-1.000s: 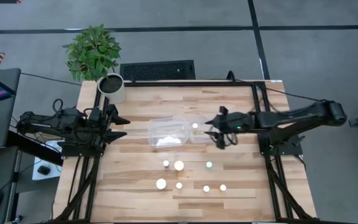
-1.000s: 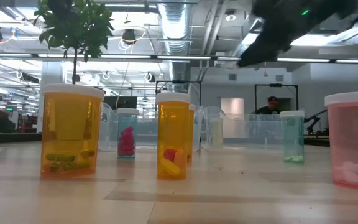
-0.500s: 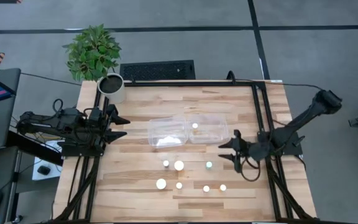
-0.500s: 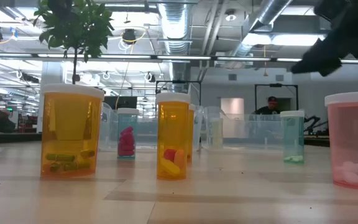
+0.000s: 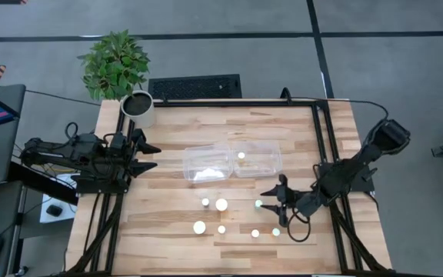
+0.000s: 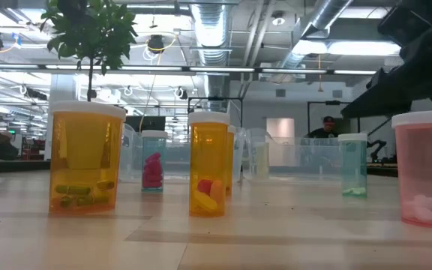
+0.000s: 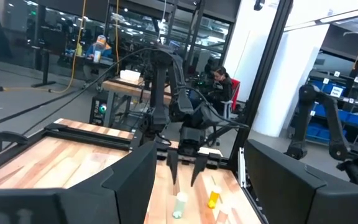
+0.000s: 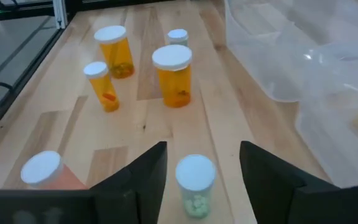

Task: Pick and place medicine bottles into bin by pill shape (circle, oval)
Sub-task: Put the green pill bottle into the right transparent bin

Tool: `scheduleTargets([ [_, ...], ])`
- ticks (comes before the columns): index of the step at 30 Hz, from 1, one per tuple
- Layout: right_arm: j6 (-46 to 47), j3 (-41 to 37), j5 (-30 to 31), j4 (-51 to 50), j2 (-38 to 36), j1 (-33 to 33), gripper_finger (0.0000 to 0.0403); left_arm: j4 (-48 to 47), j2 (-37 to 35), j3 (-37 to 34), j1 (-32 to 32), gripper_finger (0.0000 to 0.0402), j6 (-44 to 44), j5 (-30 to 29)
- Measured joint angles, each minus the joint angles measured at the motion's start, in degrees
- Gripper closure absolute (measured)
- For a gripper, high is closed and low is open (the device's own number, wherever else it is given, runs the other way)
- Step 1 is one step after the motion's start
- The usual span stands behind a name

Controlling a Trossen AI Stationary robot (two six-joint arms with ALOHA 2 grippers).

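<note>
The right gripper [image 5: 271, 204] is hanging over the table's right half with its fingers spread apart and nothing between them, and the greenish bottle [image 5: 258, 204] is standing upright right at the fingertips, at about nine o'clock from the gripper in the high view. In the right wrist view that greenish bottle [image 8: 195, 185] is sitting centred in the gap between the two dark fingers [image 8: 142, 174], apart from both, with pale pills showing at its bottom. The left gripper [image 5: 151, 156] is waiting at the table's left edge, its fingers standing wide open and holding nothing. Two clear bins [image 5: 231, 162] are lying side by side in the middle of the table, and one white-capped bottle [image 5: 241, 155] is sitting inside the right-hand bin. The other medicine bottles are standing upright on the bare wood at about six o'clock from the bins: a small one [image 5: 205, 202] and a wide one [image 5: 221, 205] just beside each other, another wide one [image 5: 199, 227] and a small one [image 5: 221, 229] nearer the table's front edge, and two more [image 5: 255, 233] [image 5: 275, 231] at six o'clock from the right gripper. A white plant pot [image 5: 138, 108] is standing at the table's far left corner.
</note>
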Motion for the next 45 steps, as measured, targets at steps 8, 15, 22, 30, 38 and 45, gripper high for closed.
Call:
scheduleTargets([
  [8,0.01,0.00,-0.19,7.31,6.45,-0.03,0.0159,-0.02,0.01,0.00,0.00,0.0166,-0.22,0.01],
  [15,0.43,0.00,-0.63,9.59,10.65,-0.39,0.0161,-0.04,0.00,0.00,0.00,0.0166,-0.26,0.01],
  [22,1.07,0.00,-1.81,10.90,13.78,-1.74,0.0163,-0.07,0.00,0.00,0.01,0.0166,-0.22,0.01],
  [30,0.64,0.00,-1.90,12.20,14.58,-2.67,0.0168,-0.52,-0.01,0.00,0.00,0.0166,-0.20,0.01],
  [38,0.11,0.04,-1.90,12.21,14.10,-2.67,0.0238,-0.55,-0.01,0.00,0.00,0.0166,-0.22,0.01],
  [45,-0.11,0.04,-1.90,12.20,14.10,-2.67,0.0302,-0.59,0.01,0.00,0.01,0.0166,-0.22,0.02],
])
